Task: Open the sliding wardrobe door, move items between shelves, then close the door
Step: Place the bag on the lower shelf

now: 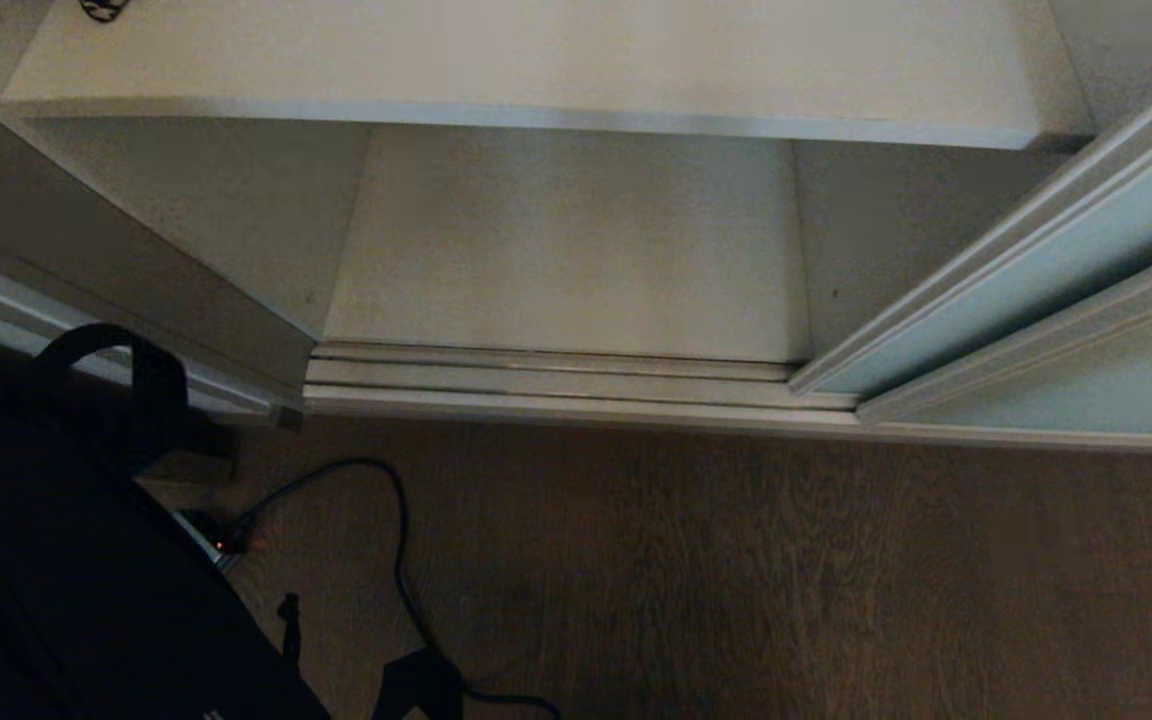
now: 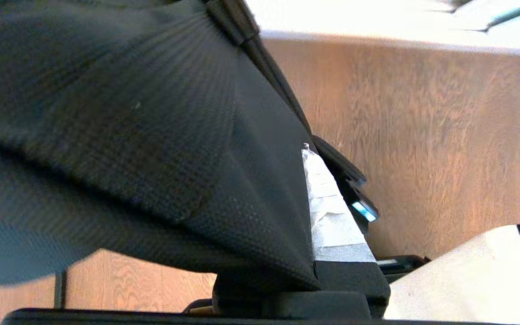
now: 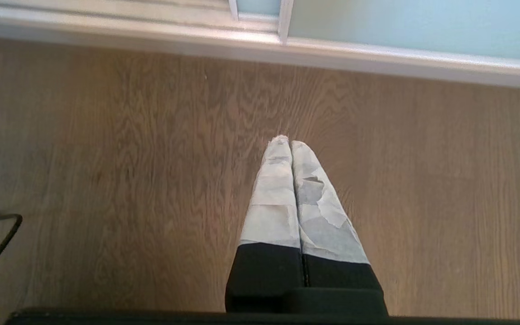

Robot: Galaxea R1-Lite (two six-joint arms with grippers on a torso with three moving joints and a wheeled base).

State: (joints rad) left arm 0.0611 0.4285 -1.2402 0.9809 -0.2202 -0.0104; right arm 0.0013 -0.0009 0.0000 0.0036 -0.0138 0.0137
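Observation:
The sliding wardrobe door [image 1: 1036,290], pale blue-green glass in an off-white frame, stands slid to the right, leaving the wardrobe open. Inside, one white shelf [image 1: 536,60] runs across the top and a lower white board [image 1: 566,240] lies beneath it. The black fabric bag [image 1: 56,560] hangs at the lower left, outside the wardrobe and above the floor. In the left wrist view my left gripper [image 2: 303,151] is shut on the bag [image 2: 129,135]; one taped finger [image 2: 332,216] shows and the fabric hides the other. My right gripper [image 3: 289,142] is shut and empty over the floor.
A black cable [image 1: 401,560] snakes over the wooden floor from a power strip [image 1: 211,540] beside the bag. The door's floor track [image 1: 556,385] runs along the wardrobe's front. A small dark thing [image 1: 101,8] lies at the upper shelf's far left.

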